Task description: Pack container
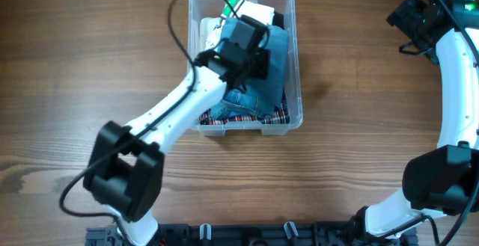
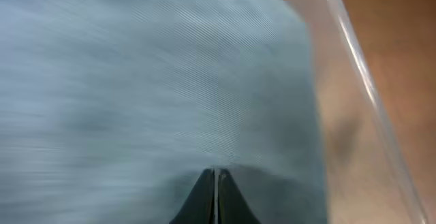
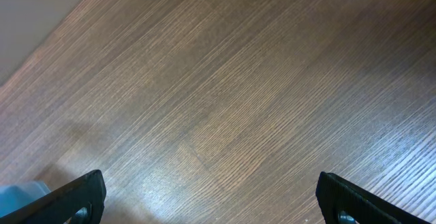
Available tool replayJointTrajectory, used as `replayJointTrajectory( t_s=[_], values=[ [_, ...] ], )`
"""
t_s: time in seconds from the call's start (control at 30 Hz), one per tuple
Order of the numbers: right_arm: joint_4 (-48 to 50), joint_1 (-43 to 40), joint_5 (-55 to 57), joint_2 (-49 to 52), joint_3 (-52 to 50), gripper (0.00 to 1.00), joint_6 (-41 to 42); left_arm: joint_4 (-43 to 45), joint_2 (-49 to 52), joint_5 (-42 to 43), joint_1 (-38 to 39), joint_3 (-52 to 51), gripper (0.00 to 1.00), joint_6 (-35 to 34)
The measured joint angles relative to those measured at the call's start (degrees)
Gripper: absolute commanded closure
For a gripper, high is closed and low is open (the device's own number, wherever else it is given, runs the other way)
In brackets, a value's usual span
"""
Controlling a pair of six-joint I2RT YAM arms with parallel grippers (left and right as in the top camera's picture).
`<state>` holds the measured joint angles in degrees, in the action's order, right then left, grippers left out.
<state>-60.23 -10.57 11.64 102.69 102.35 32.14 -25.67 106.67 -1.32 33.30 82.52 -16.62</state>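
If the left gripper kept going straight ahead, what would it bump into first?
Most likely the blue denim garment in the container: the left gripper points straight at it, though blur hides how near.

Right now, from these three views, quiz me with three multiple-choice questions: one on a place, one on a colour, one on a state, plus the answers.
1. Where is the left pincer? A parked at its base; B over the container; C far off right.
2. What colour is the top garment? A yellow; B black; C blue.
3. The right pincer is: A open; B shut on cloth; C shut, empty.
Answers: B, overhead shows it inside the container's outline; C, blue denim lies uppermost; A, its fingers stand wide apart over the table.
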Motion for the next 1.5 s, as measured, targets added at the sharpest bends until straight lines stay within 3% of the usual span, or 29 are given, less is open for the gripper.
replayJointTrajectory(
  t_s=[0.2, 0.73, 1.13, 1.5],
  values=[
    [0.00, 0.00, 0.00, 0.00, 0.00, 0.00, 0.00, -0.83, -2.47, -6.60, -6.54, 0.00, 0.96, -0.02],
    [0.00, 0.00, 0.00, 0.00, 0.00, 0.00, 0.00, -1.29, 2.60, -4.42, -8.57, 0.00, 0.96, 0.00],
    [-0.02, 0.00, -0.02, 0.00, 0.00, 0.00, 0.00, 8.76, -7.23, -3.87, -4.68, 0.07, 0.92, -0.04],
    [0.00, 0.00, 0.00, 0.00, 0.00, 0.00, 0.00, 20.72, 7.19, -3.32, -2.82, 0.07, 0.91, -0.04]
  ],
)
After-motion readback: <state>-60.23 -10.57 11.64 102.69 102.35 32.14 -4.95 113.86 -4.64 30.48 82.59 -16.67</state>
